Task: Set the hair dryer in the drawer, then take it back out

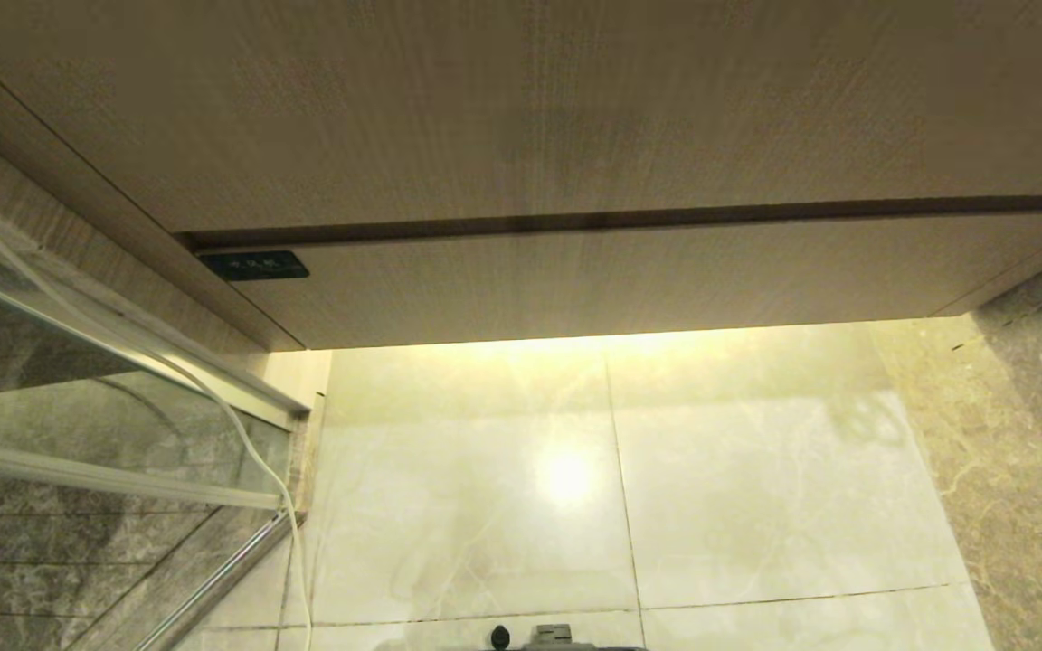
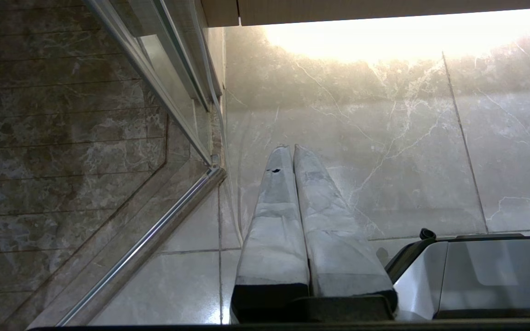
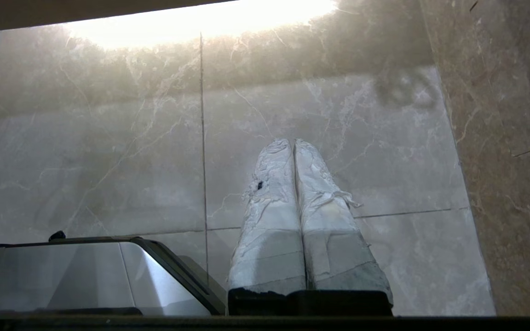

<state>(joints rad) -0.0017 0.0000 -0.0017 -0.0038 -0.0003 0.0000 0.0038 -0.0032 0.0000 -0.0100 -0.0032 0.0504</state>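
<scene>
While both claws (image 2: 292, 149) (image 3: 292, 142) hang closed, the shut drawer (image 1: 629, 276) runs left-right, front facing the robot.

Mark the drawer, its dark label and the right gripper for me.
drawer (image 1: 629, 285), head view, middle of its shut front.
dark label (image 1: 253, 265), head view, centre of the label.
right gripper (image 3: 294, 143), right wrist view, between the shut fingertips.

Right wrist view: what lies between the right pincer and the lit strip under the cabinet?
Only bare pale marble floor tile. The right pincer, shut and empty, hangs above it; the hair dryer is in no view.
</scene>
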